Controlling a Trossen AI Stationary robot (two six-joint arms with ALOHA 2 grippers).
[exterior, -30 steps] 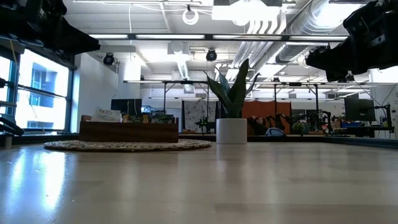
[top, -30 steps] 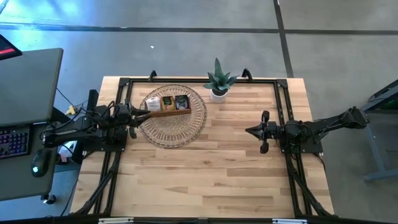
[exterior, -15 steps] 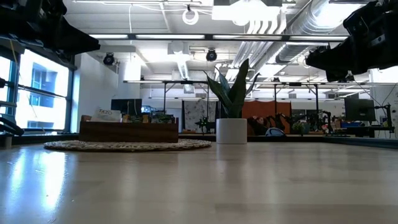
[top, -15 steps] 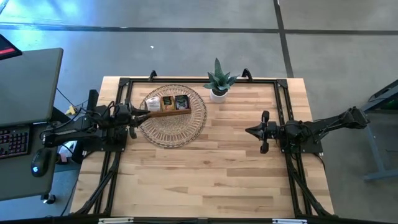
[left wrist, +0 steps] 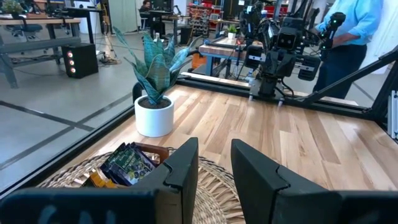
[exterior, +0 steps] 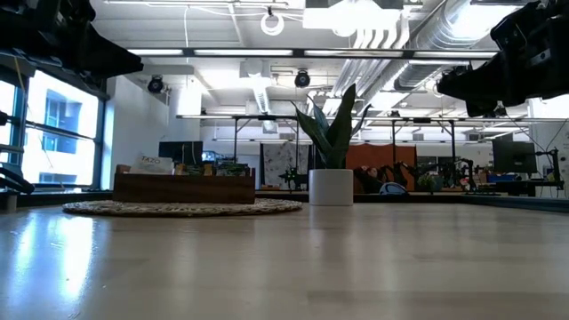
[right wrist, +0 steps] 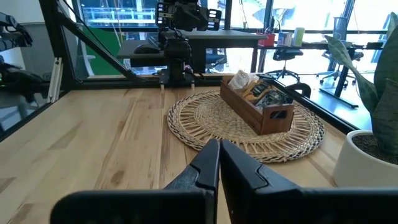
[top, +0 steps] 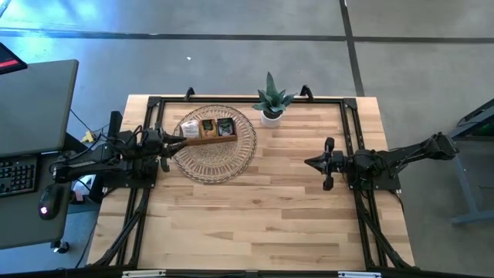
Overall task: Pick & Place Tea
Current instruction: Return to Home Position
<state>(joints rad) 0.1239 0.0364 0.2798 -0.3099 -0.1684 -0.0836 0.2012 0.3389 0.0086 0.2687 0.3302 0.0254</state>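
Note:
The tea sachets (top: 207, 127) stand upright in a brown wooden divided tray (top: 208, 139) on a round woven mat (top: 220, 154). Dark sachets with green labels (left wrist: 127, 163) and an orange one (left wrist: 98, 180) show in the left wrist view; the right wrist view shows white, orange and dark ones (right wrist: 260, 91). My left gripper (top: 176, 142) hovers at the mat's left edge, pointing at the tray, its fingers slightly open (left wrist: 214, 152). My right gripper (top: 310, 163) hangs over bare table on the right, shut (right wrist: 219, 152).
A small potted green plant in a white pot (top: 271, 104) stands near the far edge, just right of the mat. Black frame rails (top: 351, 131) run along the table's left, far and right sides. Bare wood (top: 262, 208) lies between the arms and toward the near edge.

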